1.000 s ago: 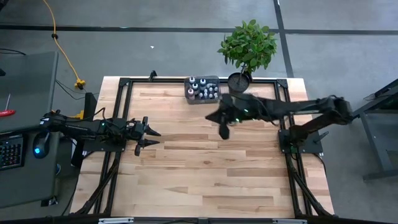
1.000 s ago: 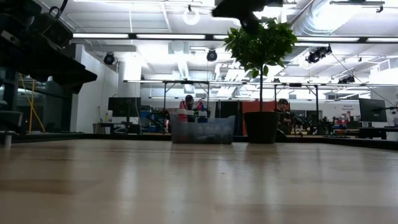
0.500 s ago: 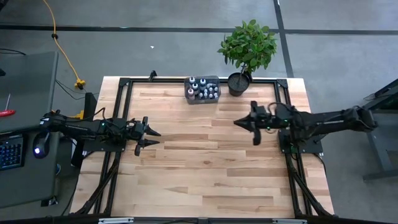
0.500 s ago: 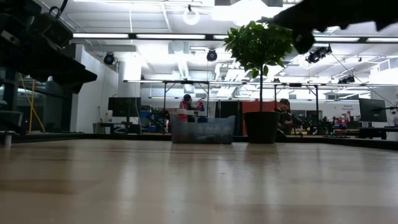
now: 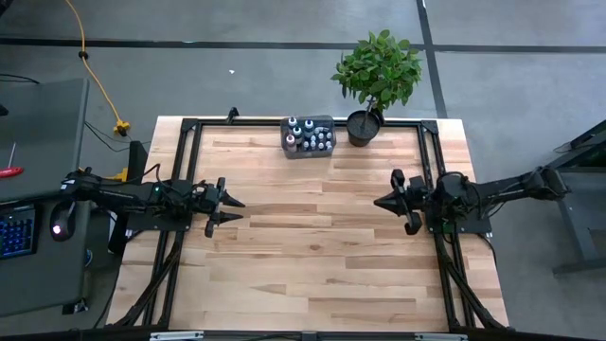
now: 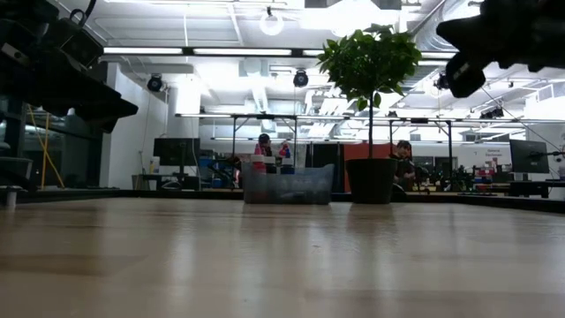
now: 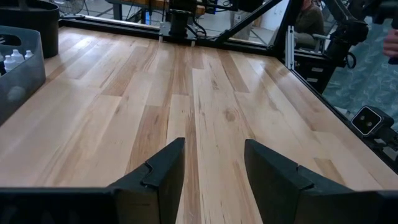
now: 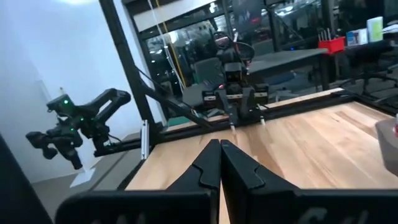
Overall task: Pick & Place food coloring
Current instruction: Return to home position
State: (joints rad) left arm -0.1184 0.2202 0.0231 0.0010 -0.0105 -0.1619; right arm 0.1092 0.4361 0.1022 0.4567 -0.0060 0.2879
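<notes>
The right gripper (image 5: 381, 202) has its 2 fingers pressed tip to tip with nothing between them, as the right wrist view shows plainly. It hangs raised over the right side of the wooden table (image 5: 312, 256), just in front of its arm's base, pointing toward the middle. The left gripper (image 5: 234, 208) has its 2 fingers (image 7: 163, 174) spread apart, with bare boards showing in the gap, and it holds nothing. It is over the table's left side, pointing across at the other arm. The 2 grippers are well apart.

The food coloring bottles (image 5: 307, 134) stand upright together inside the grey bin (image 5: 285, 144) at the table's far edge, most of them white-topped and a few darker. Any labels on them are too small to read. Just beside the bin, toward the right arm's side, a potted green plant (image 5: 379, 62) stands in a dark pot (image 5: 362, 126). In the low view a person (image 6: 403, 157) shows in the room beyond the table.
</notes>
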